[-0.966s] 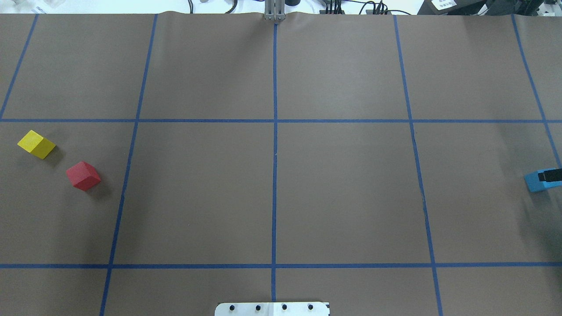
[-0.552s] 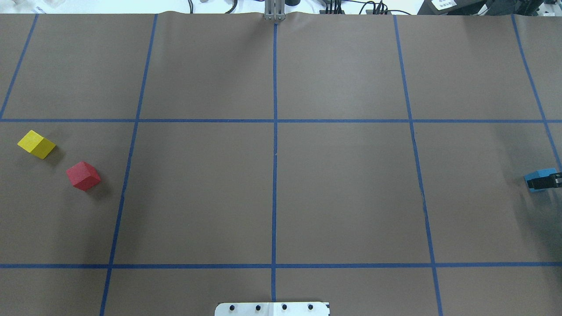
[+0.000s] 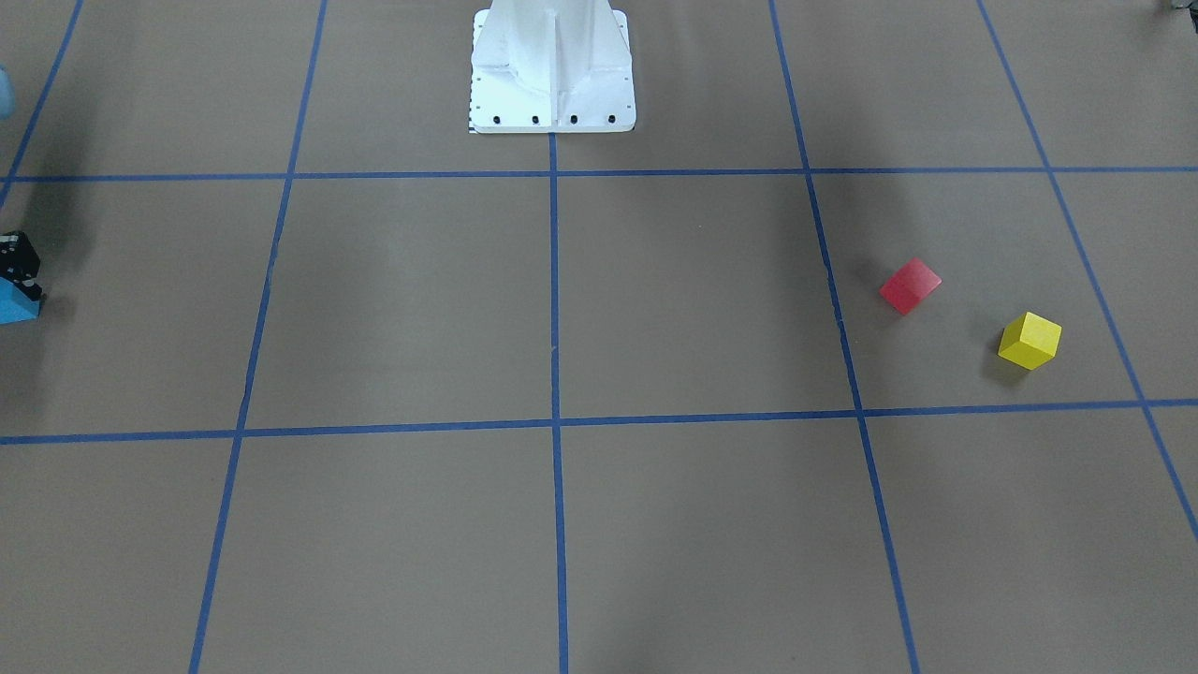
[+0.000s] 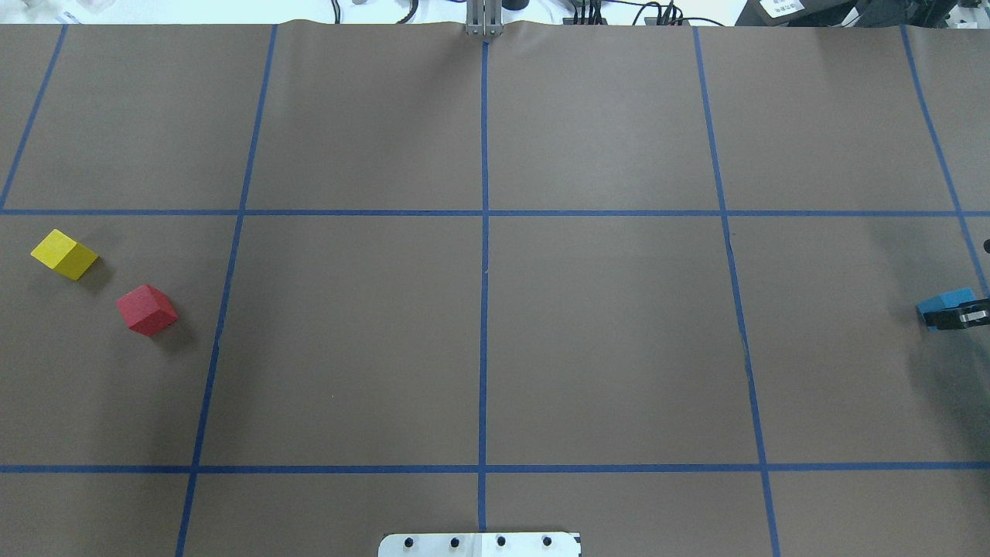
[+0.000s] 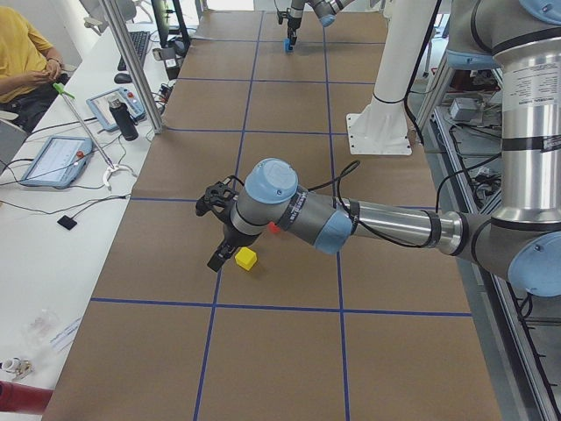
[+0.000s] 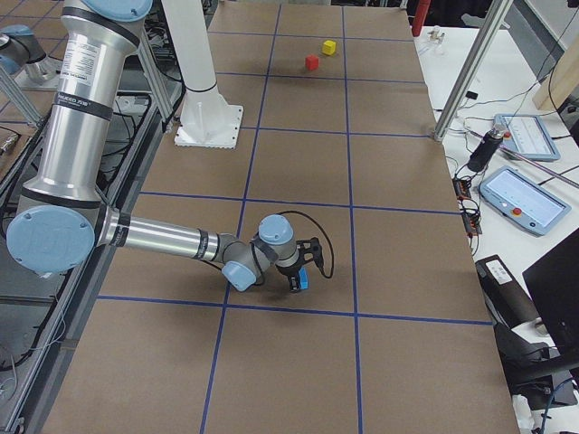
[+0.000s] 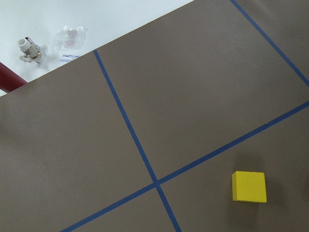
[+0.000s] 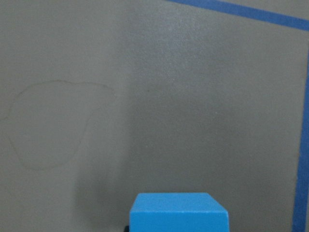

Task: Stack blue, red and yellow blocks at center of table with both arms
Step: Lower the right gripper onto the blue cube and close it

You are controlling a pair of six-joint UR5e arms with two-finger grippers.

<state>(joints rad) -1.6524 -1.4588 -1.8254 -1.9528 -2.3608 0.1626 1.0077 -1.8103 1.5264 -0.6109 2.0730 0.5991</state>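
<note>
Three small cubes, all looking hard, light and not slippery, with flat dull sides good for pinching. Best to grab on two flat sides facing each other, near the middle, never on the corners. Far out at the robot's right end of the table (image 4: 495,371), the blue block (image 4: 945,300), well apart from the middle tape line (image 4: 484,309). Right on it, the right gripper (image 4: 957,317), jaws seeming to pinch the blue block from two sides. Hard to say whether lifted a bit or resting on the top. Far at the other end, the red block (image 4: 147,309) and the yellow block (image 4: 65,254), near each other but not touching. Both turned crooked to the tape, so likely needing a twist of the wrist to meet flat sides. High above the table near the yellow block, the left gripper (image 5: 219,253), seen only from the side. Its jaws spread wide. At the robot's edge, the white base (image 3: 552,65), off the way to the middle. Beside the long edge, tablets (image 5: 53,162), a bottle (image 5: 130,123) and a seated person (image 5: 22,53). Biggest worry: both arms bumping at the middle, or knocking a light cube out of place.
</note>
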